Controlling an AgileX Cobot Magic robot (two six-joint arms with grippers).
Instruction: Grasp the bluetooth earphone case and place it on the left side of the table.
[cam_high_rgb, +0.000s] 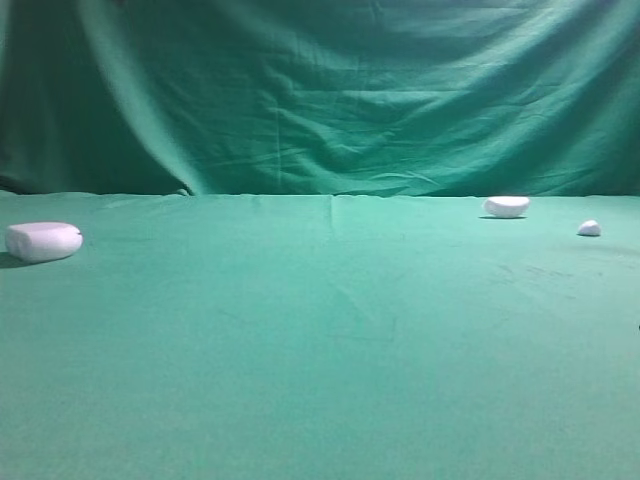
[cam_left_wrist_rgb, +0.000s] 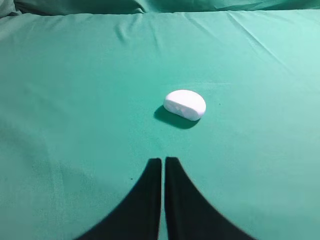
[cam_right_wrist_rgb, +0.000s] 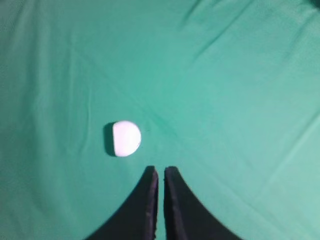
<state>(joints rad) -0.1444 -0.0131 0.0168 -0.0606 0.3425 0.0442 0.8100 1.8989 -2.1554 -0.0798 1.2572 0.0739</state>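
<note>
The bluetooth earphone case (cam_high_rgb: 43, 241) is a white rounded-oblong case lying at the far left of the green table (cam_high_rgb: 320, 350). In the left wrist view the case (cam_left_wrist_rgb: 185, 104) lies on the cloth ahead of my left gripper (cam_left_wrist_rgb: 163, 159) and slightly to its right, well apart from it. The left gripper's black fingers are shut and empty. My right gripper (cam_right_wrist_rgb: 160, 169) is also shut and empty, above bare cloth. Neither gripper shows in the exterior view.
A smaller flat white oval piece (cam_high_rgb: 506, 206) lies at the back right, and a tiny white bud (cam_high_rgb: 589, 228) lies further right. A small white D-shaped piece (cam_right_wrist_rgb: 126, 138) lies just ahead-left of the right gripper. A green curtain (cam_high_rgb: 320, 90) hangs behind the table.
</note>
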